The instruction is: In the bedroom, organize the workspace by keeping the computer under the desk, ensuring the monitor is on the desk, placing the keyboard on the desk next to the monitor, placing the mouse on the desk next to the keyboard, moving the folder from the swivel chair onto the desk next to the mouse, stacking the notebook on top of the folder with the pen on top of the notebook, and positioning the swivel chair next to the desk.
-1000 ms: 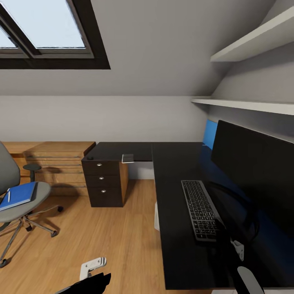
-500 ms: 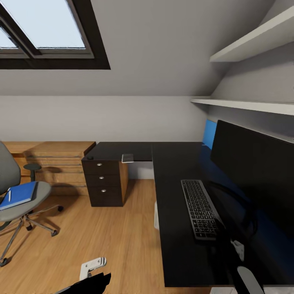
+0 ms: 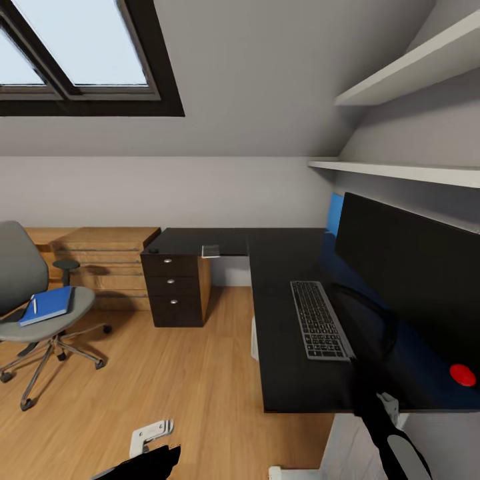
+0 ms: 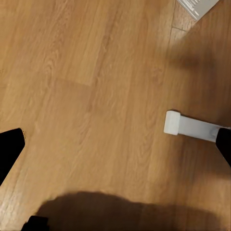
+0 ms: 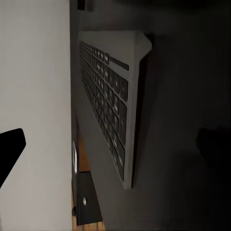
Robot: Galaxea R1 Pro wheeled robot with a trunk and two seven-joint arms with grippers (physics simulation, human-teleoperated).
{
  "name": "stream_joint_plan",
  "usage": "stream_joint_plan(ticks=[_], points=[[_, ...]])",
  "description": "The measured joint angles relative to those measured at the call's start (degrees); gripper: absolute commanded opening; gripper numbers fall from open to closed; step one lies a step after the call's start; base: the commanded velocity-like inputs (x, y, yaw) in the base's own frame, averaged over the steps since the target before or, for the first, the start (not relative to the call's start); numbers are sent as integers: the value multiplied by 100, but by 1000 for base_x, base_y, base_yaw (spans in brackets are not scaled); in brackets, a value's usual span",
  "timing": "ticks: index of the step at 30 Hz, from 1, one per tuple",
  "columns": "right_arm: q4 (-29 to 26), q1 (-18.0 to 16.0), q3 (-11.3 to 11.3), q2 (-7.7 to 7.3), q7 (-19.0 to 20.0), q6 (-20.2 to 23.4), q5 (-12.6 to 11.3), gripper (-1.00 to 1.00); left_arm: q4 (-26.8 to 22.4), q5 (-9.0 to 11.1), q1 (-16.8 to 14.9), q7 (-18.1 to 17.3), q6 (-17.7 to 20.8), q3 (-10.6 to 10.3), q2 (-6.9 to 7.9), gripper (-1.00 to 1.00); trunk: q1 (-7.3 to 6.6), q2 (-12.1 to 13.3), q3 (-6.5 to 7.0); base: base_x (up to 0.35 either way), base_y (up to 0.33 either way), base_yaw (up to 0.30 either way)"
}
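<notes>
Head view: the keyboard (image 3: 319,320) lies on the black desk (image 3: 287,373) just before the monitor (image 3: 410,267); the blue folder (image 3: 48,305) rests on the swivel chair (image 3: 37,300), well apart. Left wrist view: left gripper (image 4: 115,149) spread wide over wood floor (image 4: 96,86). Right wrist view: right gripper (image 5: 113,139) wide apart, empty, near the keyboard (image 5: 108,110).

Attic room with grey walls and plank flooring.
Dark-framed skylight (image 3: 73,57) set in the sloped ceiling, pale daylight through it; two white wall shelves (image 3: 400,170) at right; light wooden dresser (image 3: 100,263) against the far wall; warm wood floor (image 3: 173,380), also below the left jaws.
</notes>
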Motion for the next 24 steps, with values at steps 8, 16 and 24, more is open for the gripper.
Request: stream_joint_plan(ticks=[8,16,24], points=[[2,1,5,0,-11,6,-2,100,17,0,0,1,0,8,5,100,0,0,0,-335,0,0],[-14,0,99,7,4,-1,25,100,25,-6,0,11,-3,127,14,100,0,0,-1,-336,8,0],[-26,1,894,16,-1,-19,78,100,25,-9,0,29,-3,213,18,100,0,0,-1,-317,124,0]])
